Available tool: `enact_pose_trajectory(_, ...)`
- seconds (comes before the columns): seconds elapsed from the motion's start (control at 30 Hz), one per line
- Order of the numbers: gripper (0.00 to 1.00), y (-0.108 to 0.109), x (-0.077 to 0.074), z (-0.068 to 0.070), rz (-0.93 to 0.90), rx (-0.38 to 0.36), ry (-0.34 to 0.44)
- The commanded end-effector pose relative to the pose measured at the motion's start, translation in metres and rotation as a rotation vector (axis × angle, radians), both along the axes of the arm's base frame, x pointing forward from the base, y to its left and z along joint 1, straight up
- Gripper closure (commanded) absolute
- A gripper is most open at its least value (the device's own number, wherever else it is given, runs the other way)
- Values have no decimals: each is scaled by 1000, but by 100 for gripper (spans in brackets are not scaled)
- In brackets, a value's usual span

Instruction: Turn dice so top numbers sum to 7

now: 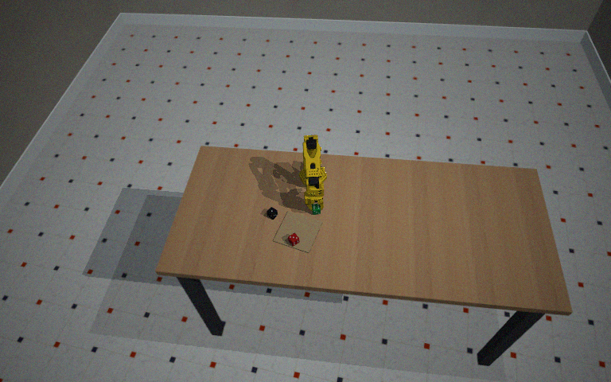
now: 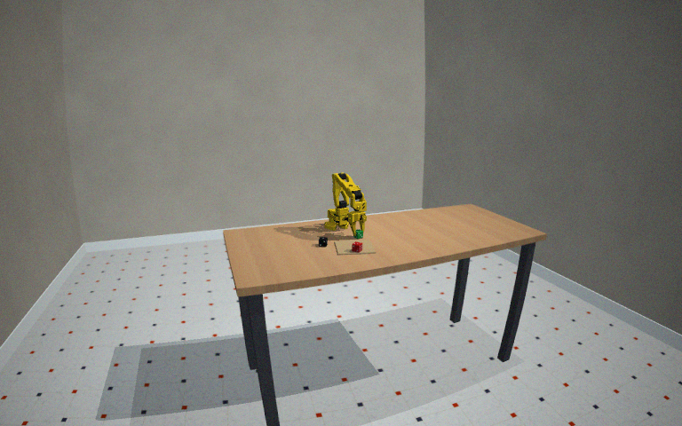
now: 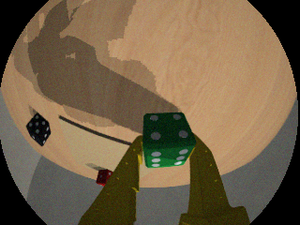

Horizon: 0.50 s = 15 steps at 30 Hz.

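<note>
My gripper (image 1: 316, 207) (image 2: 358, 232) (image 3: 167, 144) is shut on the green die. The green die (image 1: 316, 209) (image 2: 359, 234) (image 3: 168, 132) is held between the fingertips near the mat's back right corner, seemingly a little above the table. In the wrist view it shows a four face and, below that, a six face. The thin tan mat (image 1: 306, 229) (image 2: 343, 249) (image 3: 86, 142) lies flat. The red die (image 1: 293, 239) (image 2: 357, 246) (image 3: 103, 177) rests on its front part. The black die (image 1: 272, 212) (image 2: 322, 241) (image 3: 38, 129) is on the table, left of the mat. Their top numbers are too small to read surely.
The wooden table (image 1: 405, 225) (image 2: 432, 231) carries everything. The arm's yellow base (image 2: 332, 221) stands behind the mat, toward the table's back edge. The arm's shadow falls on the table to the left of the arm.
</note>
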<state>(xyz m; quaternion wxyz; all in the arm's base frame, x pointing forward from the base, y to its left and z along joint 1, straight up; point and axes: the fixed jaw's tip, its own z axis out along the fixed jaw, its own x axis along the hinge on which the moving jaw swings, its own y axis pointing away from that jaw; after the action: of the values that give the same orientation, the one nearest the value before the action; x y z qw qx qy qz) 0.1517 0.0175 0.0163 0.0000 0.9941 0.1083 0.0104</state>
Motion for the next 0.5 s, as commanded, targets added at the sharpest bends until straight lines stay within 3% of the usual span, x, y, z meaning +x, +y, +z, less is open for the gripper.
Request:
enact_pose_trajectory(0.0, 100, -1, 2, 1, 1, 4, -15)
enact_pose_trajectory(0.47, 83, -1, 2, 1, 1, 4, -15)
